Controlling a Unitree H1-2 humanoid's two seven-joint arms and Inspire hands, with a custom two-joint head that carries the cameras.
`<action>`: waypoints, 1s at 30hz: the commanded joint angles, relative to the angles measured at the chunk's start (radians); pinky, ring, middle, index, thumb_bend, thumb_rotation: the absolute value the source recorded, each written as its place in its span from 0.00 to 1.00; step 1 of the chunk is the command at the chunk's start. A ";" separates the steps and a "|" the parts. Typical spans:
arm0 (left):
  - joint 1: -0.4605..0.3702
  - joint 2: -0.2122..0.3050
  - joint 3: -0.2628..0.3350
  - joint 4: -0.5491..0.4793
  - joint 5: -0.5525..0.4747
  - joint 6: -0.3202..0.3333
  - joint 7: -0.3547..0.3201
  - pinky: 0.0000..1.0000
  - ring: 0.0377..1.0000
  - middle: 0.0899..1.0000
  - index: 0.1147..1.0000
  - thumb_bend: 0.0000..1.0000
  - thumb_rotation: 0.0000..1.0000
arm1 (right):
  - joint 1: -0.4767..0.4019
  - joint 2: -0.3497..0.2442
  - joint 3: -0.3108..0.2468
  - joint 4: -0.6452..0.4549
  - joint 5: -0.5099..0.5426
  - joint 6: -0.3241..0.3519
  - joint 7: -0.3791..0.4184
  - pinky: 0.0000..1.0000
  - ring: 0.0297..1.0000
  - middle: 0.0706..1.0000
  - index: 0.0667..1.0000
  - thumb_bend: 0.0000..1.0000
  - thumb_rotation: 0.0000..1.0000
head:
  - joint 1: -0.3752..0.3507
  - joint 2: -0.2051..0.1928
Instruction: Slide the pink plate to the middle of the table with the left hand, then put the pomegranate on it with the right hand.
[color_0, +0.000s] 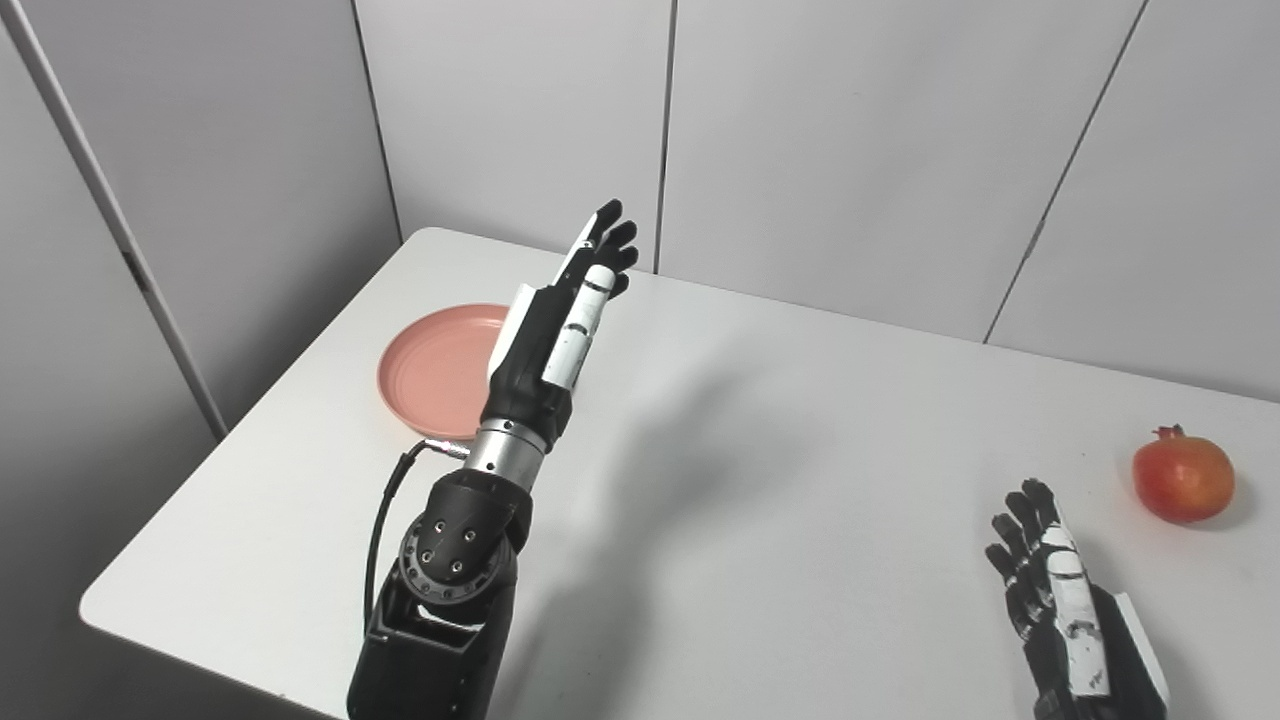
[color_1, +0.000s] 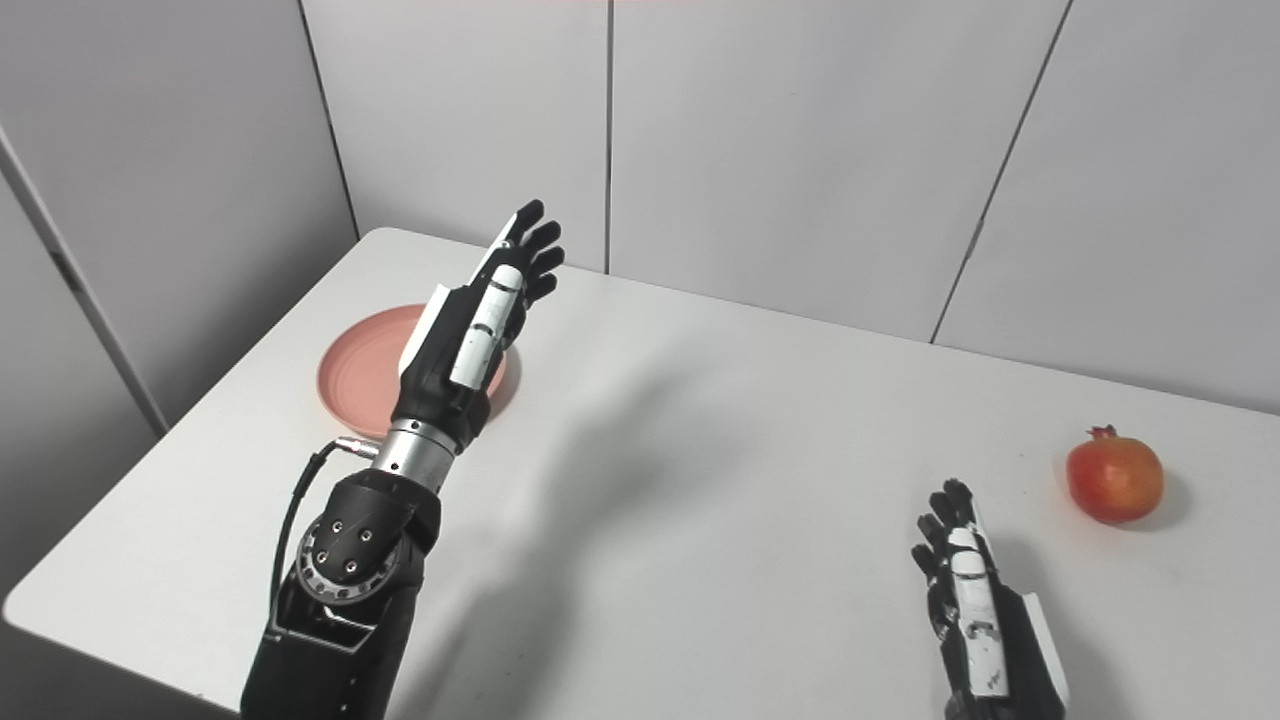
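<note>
The pink plate (color_0: 440, 372) lies flat near the far left corner of the surface (color_0: 760, 520), not yet at the middle, and the left hand (color_0: 560, 320) is raised above its right rim with fingers stretched out straight and together, holding nothing. The pomegranate (color_0: 1183, 476) sits near the right edge, well apart from the plate, and the right hand (color_0: 1065, 590) rests low near the front right, just short of the fruit, fingers loosely extended and empty. The risk, as I judge it, lies in the slide: if the left hand presses on one rim only, the shallow plate may tip or spin instead of travelling, and a push aimed wrongly could send it toward the left edge, which is close. Later, the round pomegranate could roll away if nudged before the fingers close, and the right edge is not far off. The surface is white, smooth and bare apart from these two things, with rounded corners; pale grey panelled walls stand behind it.
</note>
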 joint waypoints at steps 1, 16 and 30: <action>-0.063 0.029 0.028 -0.007 -0.024 -0.001 0.010 0.92 0.92 0.93 0.91 0.44 1.00 | -0.028 0.000 -0.001 -0.022 -0.014 -0.058 -0.007 1.00 1.00 1.00 1.00 0.08 1.00 | 0.002 0.000; -0.130 0.144 0.149 0.035 -0.081 0.002 0.026 0.92 0.91 0.92 0.91 0.39 1.00 | -0.026 0.005 -0.012 -0.022 0.005 -0.047 -0.003 1.00 1.00 1.00 1.00 0.09 1.00 | 0.008 0.001; -0.132 0.222 0.288 0.107 -0.174 0.030 0.063 0.92 0.92 0.92 0.90 0.35 1.00 | -0.026 -0.001 -0.020 -0.035 0.038 -0.028 0.008 1.00 1.00 1.00 1.00 0.08 1.00 | 0.017 -0.002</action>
